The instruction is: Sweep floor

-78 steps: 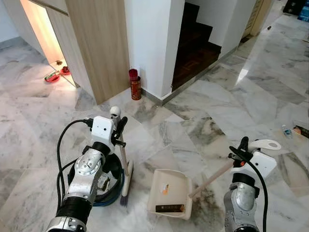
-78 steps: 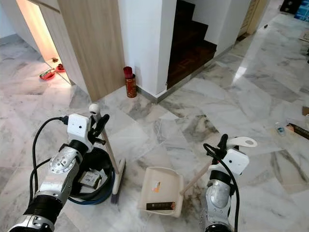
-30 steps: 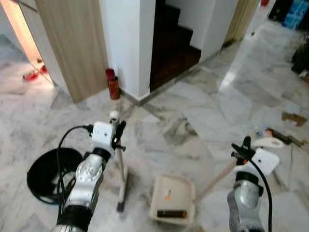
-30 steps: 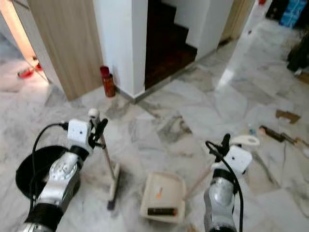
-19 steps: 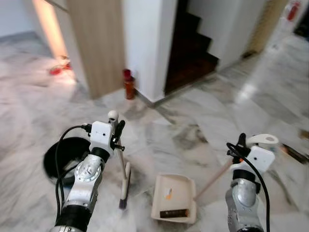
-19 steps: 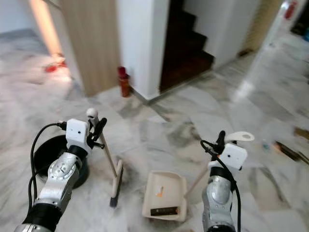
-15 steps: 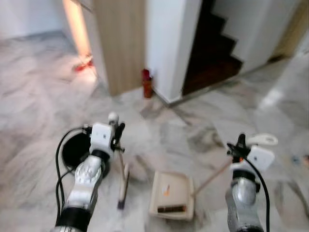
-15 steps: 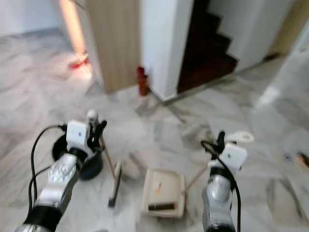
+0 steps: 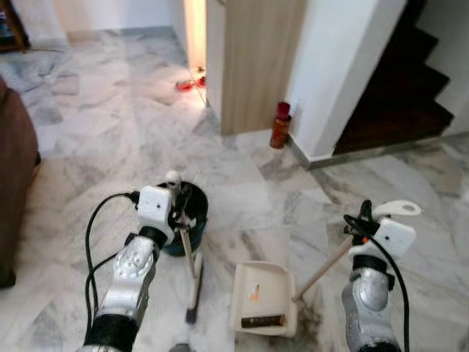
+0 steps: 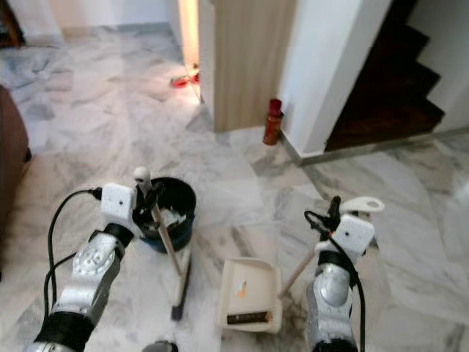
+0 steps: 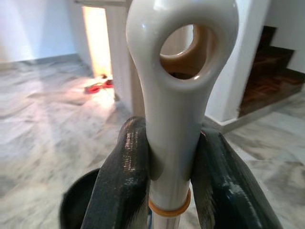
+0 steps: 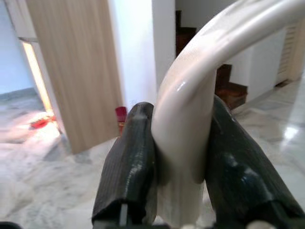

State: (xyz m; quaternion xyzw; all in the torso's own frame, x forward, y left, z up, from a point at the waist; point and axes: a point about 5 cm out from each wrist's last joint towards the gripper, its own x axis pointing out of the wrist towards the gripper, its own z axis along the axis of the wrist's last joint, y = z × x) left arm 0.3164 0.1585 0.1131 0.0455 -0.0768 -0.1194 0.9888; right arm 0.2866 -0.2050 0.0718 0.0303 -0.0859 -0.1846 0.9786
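Observation:
My left gripper (image 9: 180, 207) is shut on the upper end of a cream broom handle (image 11: 178, 109), whose brush head (image 9: 193, 295) rests on the marble floor. A cream dustpan (image 9: 262, 299) lies flat on the floor in front of me, with a small orange scrap and a dark strip in it. Its long handle (image 9: 323, 269) slants up to my right gripper (image 9: 364, 221), which is shut on the curved grip (image 12: 190, 114). A dark blue bin (image 9: 181, 224) stands just behind the broom, close to my left arm.
A wooden partition (image 9: 260, 62) and white wall (image 9: 341, 70) stand ahead, with a red canister (image 9: 279, 125) at their base. Dark stairs (image 9: 410, 92) rise at the far right. Red items (image 9: 189, 84) lie in the lit gap. A brown sofa edge (image 9: 13, 183) is at the left.
The camera has swung left: the stairs slid to the right and a sofa edge came in at the left. The blue bin now sits right behind the broom. Both grips are unchanged.

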